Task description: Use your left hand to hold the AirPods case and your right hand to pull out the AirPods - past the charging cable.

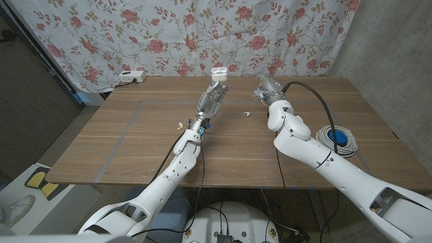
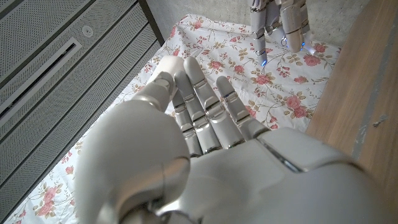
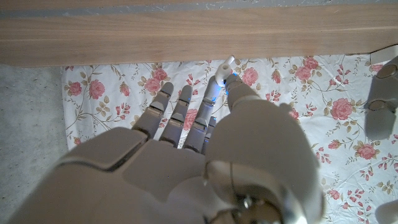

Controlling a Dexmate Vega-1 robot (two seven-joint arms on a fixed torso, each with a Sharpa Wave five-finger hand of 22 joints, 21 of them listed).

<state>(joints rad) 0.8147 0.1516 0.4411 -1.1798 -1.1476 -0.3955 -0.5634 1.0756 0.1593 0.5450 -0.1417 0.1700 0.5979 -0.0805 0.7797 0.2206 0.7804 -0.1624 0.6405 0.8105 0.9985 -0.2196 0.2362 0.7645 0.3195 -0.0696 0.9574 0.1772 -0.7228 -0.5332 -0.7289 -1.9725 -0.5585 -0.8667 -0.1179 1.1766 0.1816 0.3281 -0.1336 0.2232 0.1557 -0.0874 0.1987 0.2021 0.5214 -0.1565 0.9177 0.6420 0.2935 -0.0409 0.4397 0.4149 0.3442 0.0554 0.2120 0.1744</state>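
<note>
My left hand (image 1: 213, 98) is raised over the far middle of the table and grips the white AirPods case (image 1: 218, 71), whose lid stands open at the top of the hand. In the left wrist view the left hand (image 2: 205, 124) has its fingers curled and the case is partly hidden behind them. To the right of the case, my right hand (image 1: 267, 88) hangs a short way from it. In the right wrist view the right hand (image 3: 205, 124) pinches a small white AirPod (image 3: 227, 61) between thumb and a fingertip. A second white AirPod (image 1: 247, 113) lies on the table between the two arms.
A coiled white charging cable (image 1: 335, 140) with a blue piece lies at the right of the wooden table (image 1: 135, 148). A small pale bit (image 1: 180, 125) lies by my left wrist. A white power strip (image 1: 129, 76) sits at the back left, before a floral curtain (image 1: 169, 34).
</note>
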